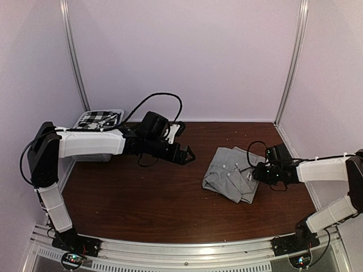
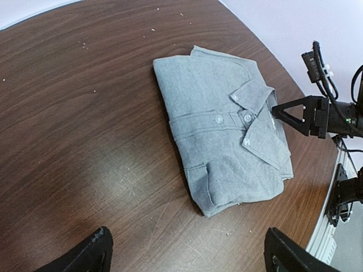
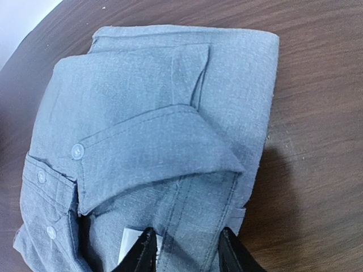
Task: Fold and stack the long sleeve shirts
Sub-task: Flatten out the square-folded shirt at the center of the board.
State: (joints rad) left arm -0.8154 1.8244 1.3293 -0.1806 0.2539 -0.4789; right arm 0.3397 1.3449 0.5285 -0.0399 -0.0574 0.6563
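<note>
The light grey shirt [image 1: 231,173] lies folded on the table right of centre, collar and buttons up; it also shows in the left wrist view [image 2: 227,130] and the right wrist view [image 3: 159,124]. My right gripper [image 1: 255,171] sits at the shirt's collar edge, its jaws a little apart astride the collar band [image 3: 187,243], the cloth flat between them. My left gripper [image 1: 187,153] hangs open and empty above bare table left of the shirt [image 2: 184,249]. The black-and-white checked shirt [image 1: 97,119] lies in the basket at the back left.
The white slatted basket [image 1: 91,156] stands at the table's back left, partly behind my left arm. White walls close in the back and sides. The right gripper [image 2: 276,110] shows in the left wrist view at the shirt's collar.
</note>
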